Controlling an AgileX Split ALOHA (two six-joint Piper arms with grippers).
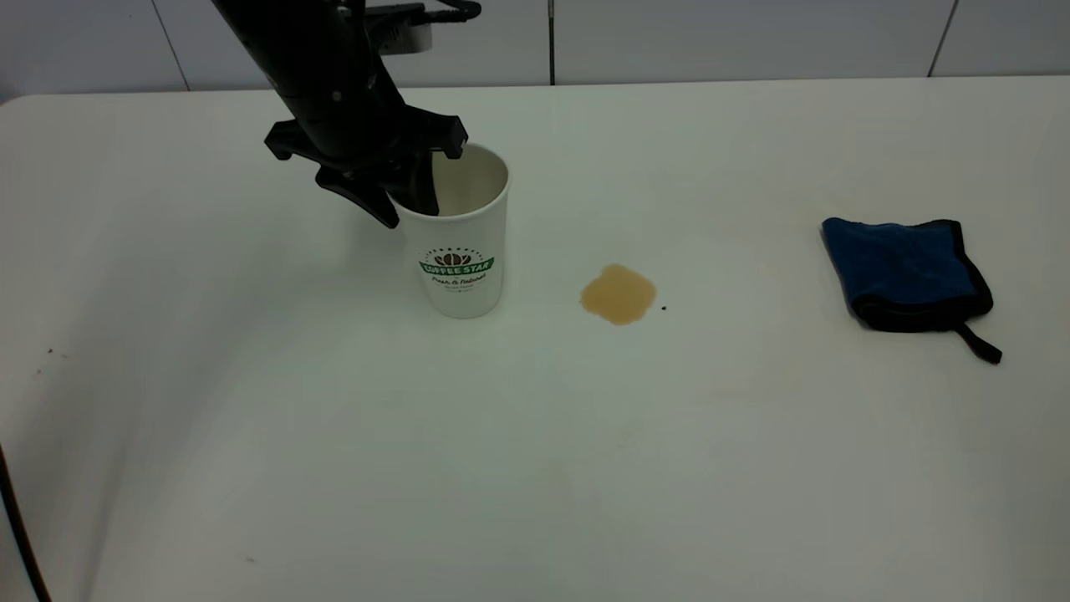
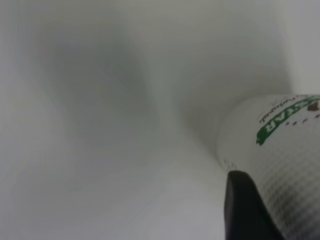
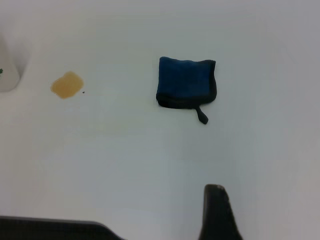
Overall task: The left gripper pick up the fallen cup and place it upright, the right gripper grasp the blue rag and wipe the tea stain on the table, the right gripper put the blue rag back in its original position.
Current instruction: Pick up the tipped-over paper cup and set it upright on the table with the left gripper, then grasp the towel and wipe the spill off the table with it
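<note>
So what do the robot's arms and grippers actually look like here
The left gripper is bulky matte black, with a thick dark arm, a wide crossbar and short tapered black fingers; a black cable loops near a pale grey module at the top. Of the right gripper, only one dark finger and a black edge show.

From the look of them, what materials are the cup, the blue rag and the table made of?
The cup: likely paper, a matte white wall with a printed green logo and a thin rim.
The blue rag: soft cloth, probably microfibre, with a fuzzy nap, black stitched edging and a loop strap.
The table: smooth white top, perhaps plastic or laminate, faintly glossy.
</note>
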